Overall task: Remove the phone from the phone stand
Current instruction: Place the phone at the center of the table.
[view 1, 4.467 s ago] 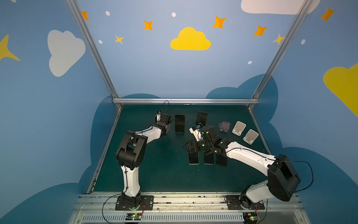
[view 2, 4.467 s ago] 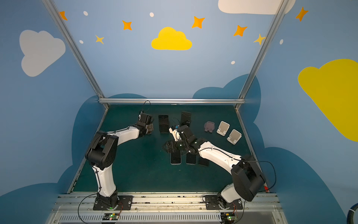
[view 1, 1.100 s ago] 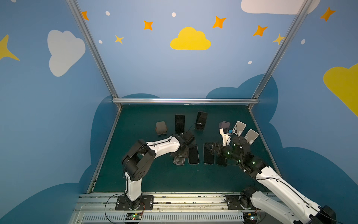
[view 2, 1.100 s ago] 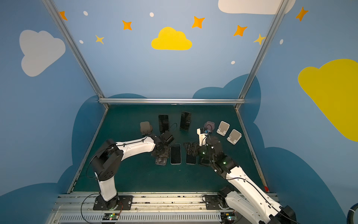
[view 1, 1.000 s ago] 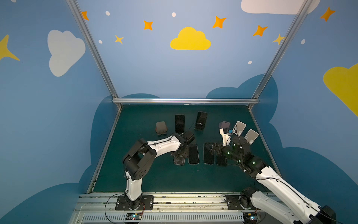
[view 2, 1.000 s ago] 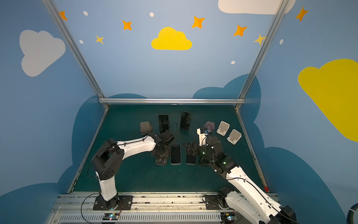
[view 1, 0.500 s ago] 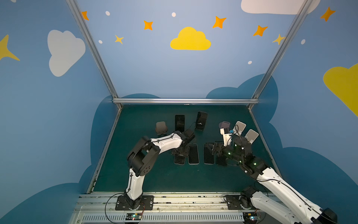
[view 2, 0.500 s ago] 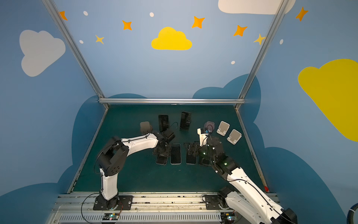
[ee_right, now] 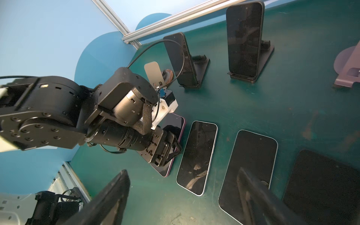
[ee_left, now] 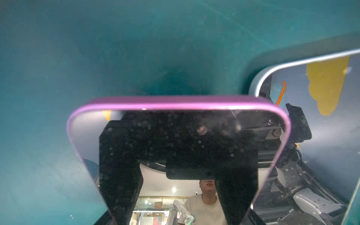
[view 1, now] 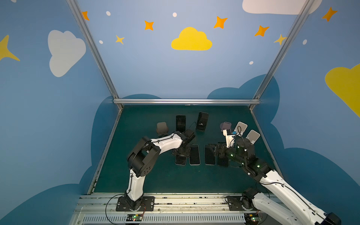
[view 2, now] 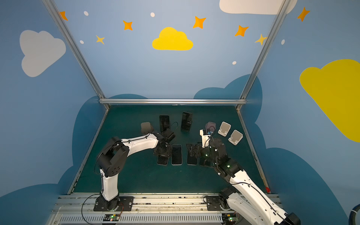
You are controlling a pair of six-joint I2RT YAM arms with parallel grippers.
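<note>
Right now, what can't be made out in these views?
- Whether the left pincer grips the purple-edged phone: the left arm covers it in both top views, and the left wrist view is too close, its glass all reflections.
- The rightmost flat phone: cut off by the right wrist view's edge and largely under the right arm in both top views.
- The purple stand: cut by the right wrist view's edge.

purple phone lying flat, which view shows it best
Left wrist: the purple phone is close up, rim and screen clear. The right wrist view shows it half hidden by the left gripper; both top views show only its near end.
</note>
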